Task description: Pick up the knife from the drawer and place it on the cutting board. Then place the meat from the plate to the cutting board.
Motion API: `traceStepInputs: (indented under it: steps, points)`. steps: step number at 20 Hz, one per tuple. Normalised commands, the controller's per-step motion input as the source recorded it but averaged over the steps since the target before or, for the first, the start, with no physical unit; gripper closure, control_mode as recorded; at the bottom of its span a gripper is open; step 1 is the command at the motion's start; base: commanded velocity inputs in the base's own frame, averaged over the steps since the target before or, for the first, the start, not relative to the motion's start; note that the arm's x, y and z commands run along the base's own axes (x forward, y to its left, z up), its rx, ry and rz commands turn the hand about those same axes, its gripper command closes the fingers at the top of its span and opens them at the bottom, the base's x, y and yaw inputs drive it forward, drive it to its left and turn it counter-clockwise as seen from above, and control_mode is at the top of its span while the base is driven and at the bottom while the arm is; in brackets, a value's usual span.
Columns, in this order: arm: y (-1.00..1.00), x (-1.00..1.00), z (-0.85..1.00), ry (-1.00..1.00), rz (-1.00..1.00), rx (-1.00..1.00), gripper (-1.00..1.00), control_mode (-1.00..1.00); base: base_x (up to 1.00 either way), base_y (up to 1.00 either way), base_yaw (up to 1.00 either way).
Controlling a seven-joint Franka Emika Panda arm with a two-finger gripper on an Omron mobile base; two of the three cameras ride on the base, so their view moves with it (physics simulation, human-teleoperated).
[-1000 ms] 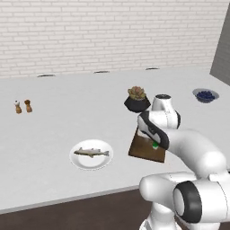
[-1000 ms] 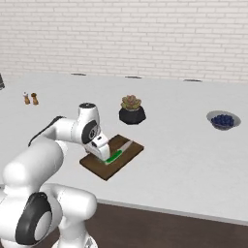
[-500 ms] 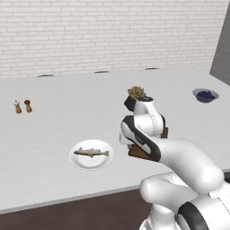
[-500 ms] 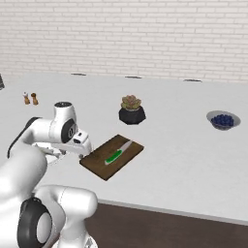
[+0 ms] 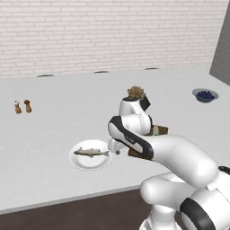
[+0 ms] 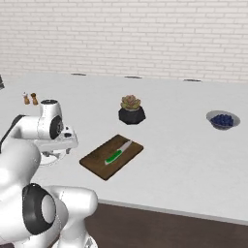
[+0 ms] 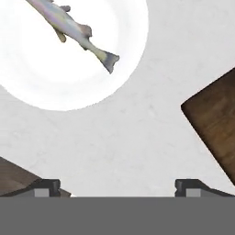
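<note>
White brick wall (image 5: pixel 108 36) seen behind pale grey counter (image 5: pixel 67 112); dark wood floor (image 6: pixel 160 227) below counter's front edge.

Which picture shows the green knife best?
The right base view: the knife lies in full sight on the cutting board. In the left base view the arm covers the board's top, and the hand view catches just a board corner.

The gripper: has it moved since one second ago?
Yes. The gripper left the cutting board and went toward the plate.
</note>
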Motion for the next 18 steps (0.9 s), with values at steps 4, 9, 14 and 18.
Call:
traceStepInputs:
  steps: [4,9,14,18]
  points:
    - [0.73,0.0,0.15,0.0,0.33,-0.13,-1.0,-1.0,0.0,0.0,0.0]
    - [0.7,0.05,0.0,0.0,0.19,-0.1,-1.0,-1.0,0.0,0.0,0.0]
    - [0.47,0.4,-0.2,0.0,0.09,-0.02,-1.0,-1.0,0.0,0.0,0.0]
    - [0.37,0.59,-0.21,0.02,0.03,0.0,-1.0,-1.0,0.0,0.0,0.0]
